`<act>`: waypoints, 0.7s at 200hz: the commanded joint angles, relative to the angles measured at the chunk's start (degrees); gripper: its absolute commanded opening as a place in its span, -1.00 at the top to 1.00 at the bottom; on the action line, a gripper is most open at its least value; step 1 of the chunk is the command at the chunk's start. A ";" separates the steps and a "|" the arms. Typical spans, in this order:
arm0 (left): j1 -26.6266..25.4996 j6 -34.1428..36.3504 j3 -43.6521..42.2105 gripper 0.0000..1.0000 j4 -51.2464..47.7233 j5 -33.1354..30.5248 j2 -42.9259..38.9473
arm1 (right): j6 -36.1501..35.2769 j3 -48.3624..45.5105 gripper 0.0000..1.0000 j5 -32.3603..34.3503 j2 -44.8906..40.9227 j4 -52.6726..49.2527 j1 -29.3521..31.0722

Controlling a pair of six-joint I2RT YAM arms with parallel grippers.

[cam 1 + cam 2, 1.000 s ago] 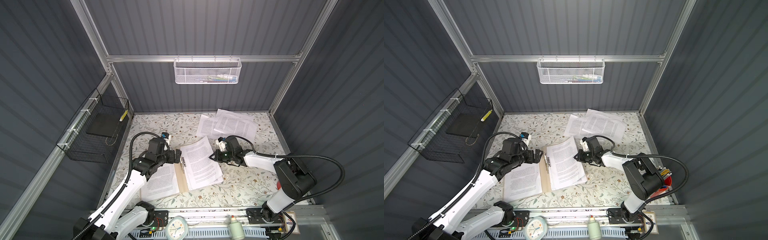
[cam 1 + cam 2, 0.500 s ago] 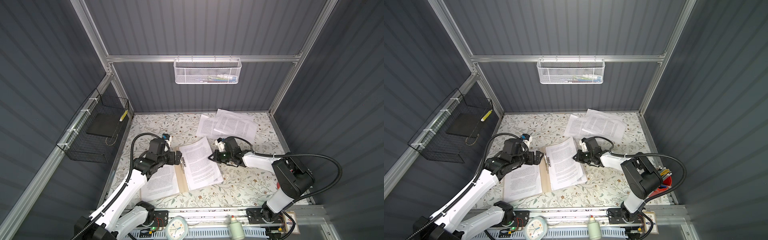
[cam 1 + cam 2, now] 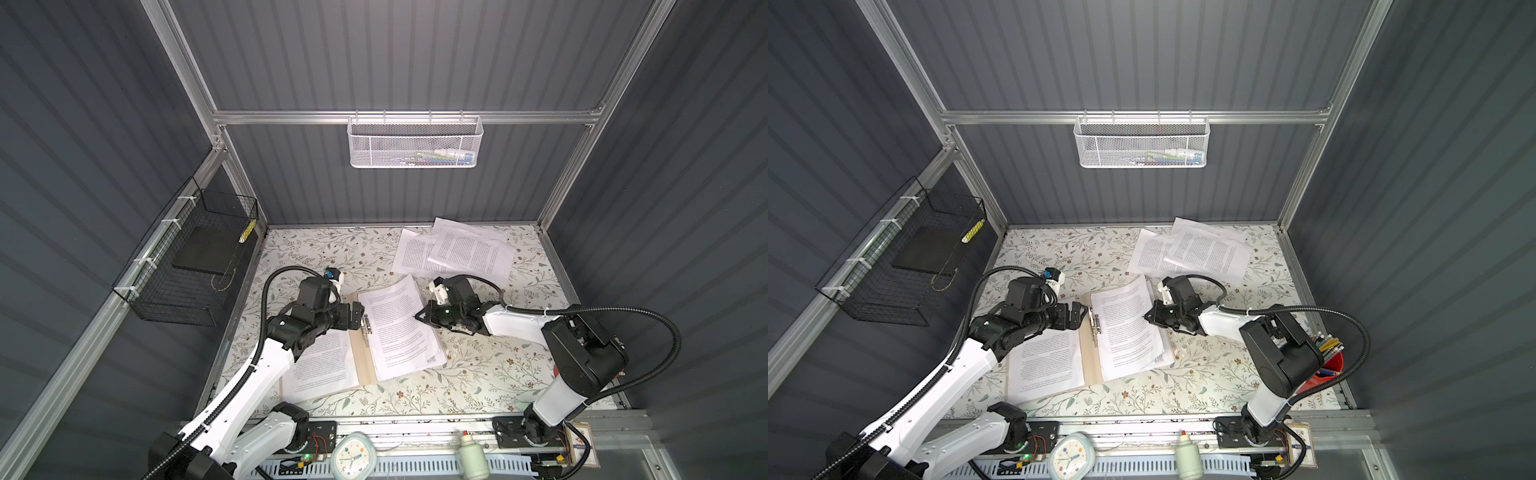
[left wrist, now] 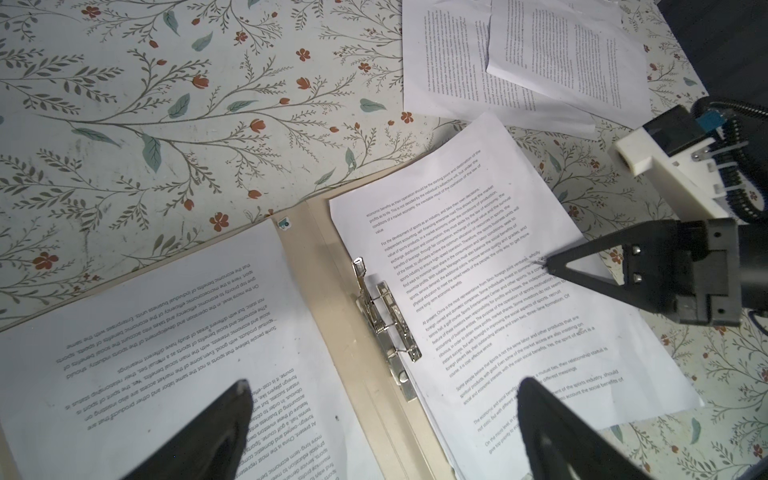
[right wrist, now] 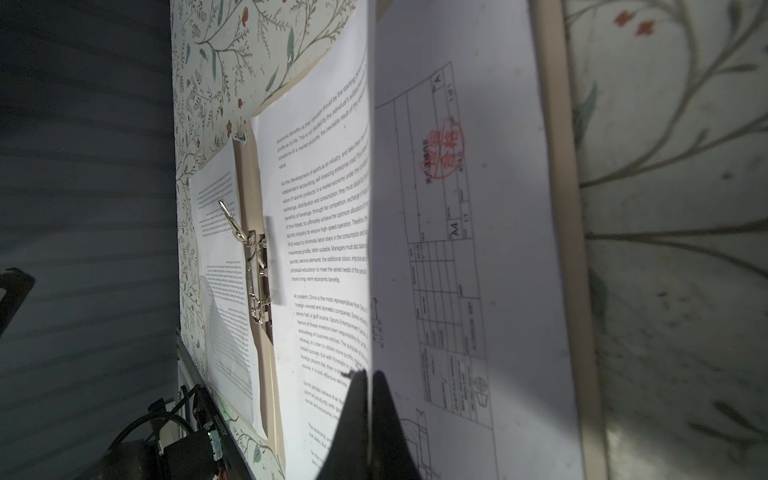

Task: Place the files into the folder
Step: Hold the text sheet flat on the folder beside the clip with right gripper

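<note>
The files [image 3: 399,332], white paper sheets dense with black print, lie on and around the flat tan cardboard folder [image 3: 360,365], which is open near the middle of the floral-patterned table [image 3: 498,374]. At the left, one sheet [image 3: 320,361] rests flat on the folder's left flap. Over the spine hangs our left gripper [image 3: 358,314], jaws spread wide and empty, near the silver metal fastener clip [image 4: 388,316], whose lever stands raised. On the right flap sits a small stack. Our right gripper [image 5: 366,376] is pinched tight on the outer edge of the top sheet [image 4: 478,270], lifting it off a form with a red stamp [image 5: 444,149]. Farther right and back, the loose sheets [image 3: 457,253] overlap.

We think a pull on that single floppy edge could buckle the top sheet or drag it off the stack. Its inner edge could also snag on the raised clip.

The folder's spine, its long axis, runs from near side to far, leaning slightly left. The sheets on it lie the same way, the left one's print reversed. The loose sheets lie crosswise.
</note>
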 commanded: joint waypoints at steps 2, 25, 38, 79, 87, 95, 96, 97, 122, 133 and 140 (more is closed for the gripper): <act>-0.37 0.66 0.09 -0.99 -1.11 0.90 -0.24 | 0.88 -0.84 1.00 0.71 0.47 0.97 0.53; -0.37 0.71 -0.01 -0.99 -1.13 0.96 -0.28 | 1.23 -1.09 1.00 0.66 0.46 1.15 0.63; -0.38 0.72 -0.04 -0.99 -1.10 0.87 -0.29 | 1.36 -1.20 1.00 0.74 0.31 1.16 0.84; -0.38 0.75 -0.17 -0.99 -1.15 0.90 -0.42 | 1.19 -1.11 1.00 0.74 0.56 1.25 0.95; -0.36 0.71 -0.17 -0.99 -1.12 0.90 -0.41 | 1.19 -1.11 1.00 0.84 0.46 1.25 1.05; -0.32 0.71 -0.17 -0.99 -1.16 0.94 -0.46 | 1.18 -1.24 1.00 0.87 0.40 1.25 0.99; -0.31 0.71 -0.13 -0.99 -1.13 0.92 -0.44 | 1.18 -1.22 1.00 0.88 0.39 1.25 0.98; -0.30 0.71 -0.15 -1.00 -1.12 0.91 -0.42 | 1.18 -1.25 1.00 0.88 0.39 1.25 0.98; -0.38 0.61 -0.13 -1.00 -1.10 0.83 -0.44 | 1.02 -1.37 0.79 1.22 0.13 1.16 1.03; -0.38 0.59 -0.16 -1.00 -1.09 0.90 -0.32 | 0.86 -1.33 0.65 1.41 0.10 0.94 0.98; -0.38 0.61 -0.07 -0.99 -1.03 0.84 -0.37 | 0.77 -1.29 0.55 1.49 0.10 0.90 1.04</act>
